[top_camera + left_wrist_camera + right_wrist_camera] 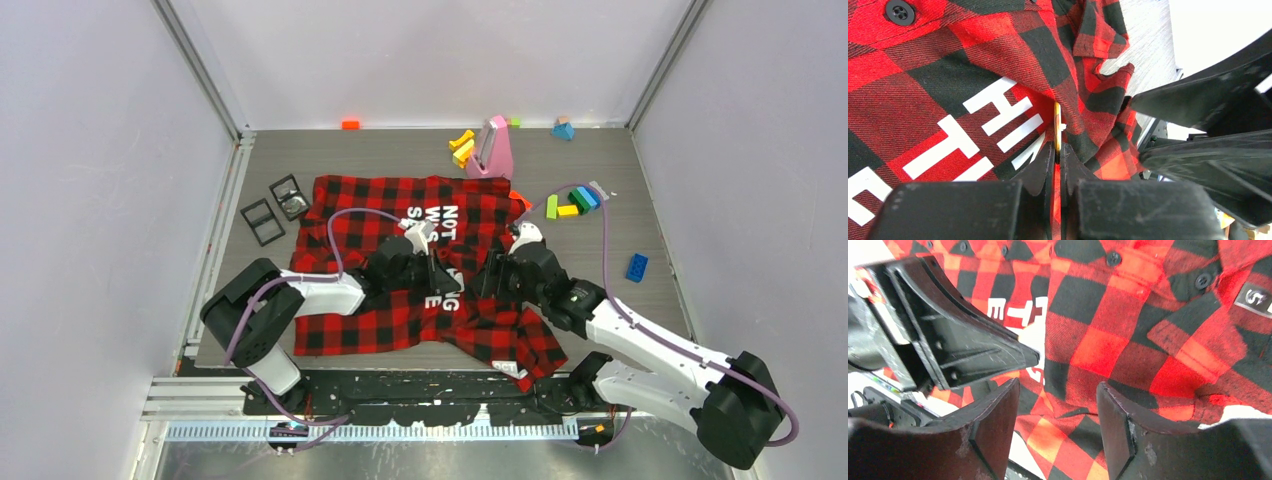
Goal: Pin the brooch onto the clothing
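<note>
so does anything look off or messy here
the shirt isn't lying flat: it's bunched into folds through the middle, so the white lettering is creased and partly hidden. toy blocks also lie scattered loose beyond its far right corner.

White block lettering [447,222] is printed on the red-and-black flannel shirt [380,210]. In the top view its first line reads "NOT". The lines beside it show only broken letters, and a lone "E" [432,300] lies toward 6 o'clock of them. The left wrist view shows a tilted "H" [998,107] with a "T" [948,145] at its 8 o'clock. At 2 o'clock in the right wrist view, a small dark sewn label [1254,298] bears a white "S".
</note>
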### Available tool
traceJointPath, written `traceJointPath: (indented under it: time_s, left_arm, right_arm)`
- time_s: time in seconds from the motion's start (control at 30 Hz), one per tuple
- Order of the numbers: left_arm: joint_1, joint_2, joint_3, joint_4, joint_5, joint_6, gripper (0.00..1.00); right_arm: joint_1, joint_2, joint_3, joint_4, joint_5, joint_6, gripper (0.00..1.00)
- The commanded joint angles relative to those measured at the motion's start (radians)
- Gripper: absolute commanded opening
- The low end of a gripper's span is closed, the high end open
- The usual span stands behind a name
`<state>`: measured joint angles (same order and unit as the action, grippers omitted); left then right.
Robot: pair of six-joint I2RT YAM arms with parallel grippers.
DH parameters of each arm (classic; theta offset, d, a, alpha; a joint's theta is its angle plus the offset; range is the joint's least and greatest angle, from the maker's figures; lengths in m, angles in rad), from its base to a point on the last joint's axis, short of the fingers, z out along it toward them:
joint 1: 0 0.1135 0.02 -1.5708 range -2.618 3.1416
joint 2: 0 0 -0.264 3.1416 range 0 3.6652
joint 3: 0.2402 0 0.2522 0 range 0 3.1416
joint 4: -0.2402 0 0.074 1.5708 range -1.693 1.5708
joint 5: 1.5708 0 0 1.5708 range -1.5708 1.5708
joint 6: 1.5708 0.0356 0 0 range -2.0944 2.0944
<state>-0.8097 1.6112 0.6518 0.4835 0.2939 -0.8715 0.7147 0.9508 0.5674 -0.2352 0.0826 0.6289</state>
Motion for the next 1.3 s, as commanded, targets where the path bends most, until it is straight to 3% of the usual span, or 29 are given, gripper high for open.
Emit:
traceJointPath:
  time_s: [0.0,0.33,0.4,0.47,0.57,0.67,1.2,1.27]
  left_arm:
    - [0.007,-0.05,-0.009,0.093,0.042,0.023,0.0]
    - [0.01,-0.044,-0.011,0.109,0.06,0.021,0.0]
    - [0.01,-0.046,-0.014,0.121,0.063,0.025,0.0]
    - [0.009,-0.048,-0.018,0.134,0.069,0.028,0.0]
    - [0.01,-0.049,-0.021,0.155,0.077,0.032,0.0]
    - [0.01,-0.047,-0.026,0.184,0.096,0.037,0.0]
    - [0.028,-0.031,-0.033,0.259,0.169,0.041,0.0]
    - [0.046,-0.039,-0.037,0.264,0.196,0.036,0.0]
  right_arm:
    - [-0.003,-0.002,-0.041,0.092,-0.067,-0.018,0.62]
    - [-0.003,0.126,-0.066,0.224,-0.123,-0.025,0.55]
    - [-0.004,0.159,-0.066,0.245,-0.111,-0.033,0.51]
    - [-0.003,0.19,-0.065,0.263,-0.106,-0.037,0.4]
    - [-0.003,0.221,-0.068,0.278,-0.126,-0.033,0.14]
    - [-0.003,0.238,-0.08,0.303,-0.15,-0.022,0.01]
    - [-0.003,0.251,-0.064,0.295,-0.232,-0.017,0.01]
    - [-0.004,0.215,-0.054,0.269,-0.223,-0.019,0.08]
